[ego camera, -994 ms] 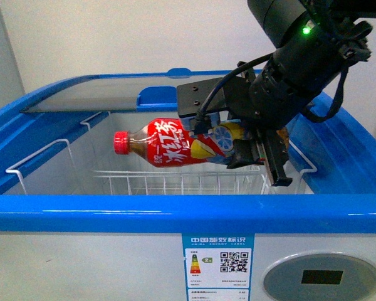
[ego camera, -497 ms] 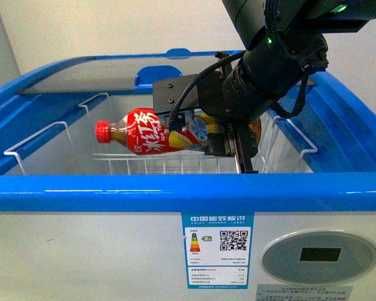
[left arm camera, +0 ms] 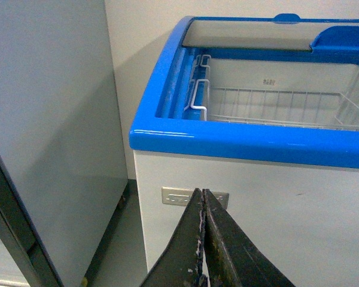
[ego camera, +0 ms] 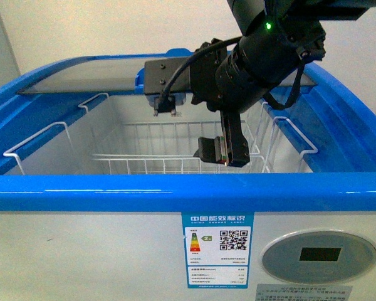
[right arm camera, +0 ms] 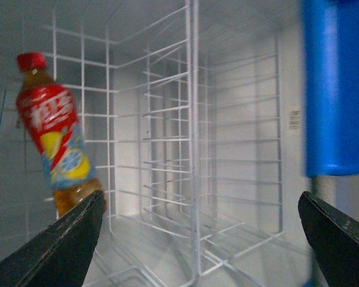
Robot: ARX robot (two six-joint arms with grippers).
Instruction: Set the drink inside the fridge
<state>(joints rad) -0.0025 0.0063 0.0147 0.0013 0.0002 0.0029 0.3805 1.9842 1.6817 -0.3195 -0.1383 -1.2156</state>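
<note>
The drink (right arm camera: 54,140), a red-capped bottle with a red and yellow label, shows only in the right wrist view. It is blurred, inside the fridge (ego camera: 175,191) beside the white wire baskets (right arm camera: 191,149). My right gripper (ego camera: 222,152) hangs open over the basket (ego camera: 175,164) inside the blue rim, with nothing between its fingers (right arm camera: 78,239). The bottle's base sits just beyond one finger, and whether it rests on anything I cannot tell. My left gripper (left arm camera: 202,194) is shut and empty, low outside the fridge's white side wall (left arm camera: 239,239).
A curved glass lid (ego camera: 81,84) covers the back of the fridge. A tall grey cabinet (left arm camera: 48,119) stands close beside the fridge, with a narrow floor gap between them. An energy label (ego camera: 217,254) and a round panel (ego camera: 319,257) are on the front wall.
My right gripper carried the bottle left and lower into the fridge, then opened. The bottle has left the fingers and no longer shows in the front view.
</note>
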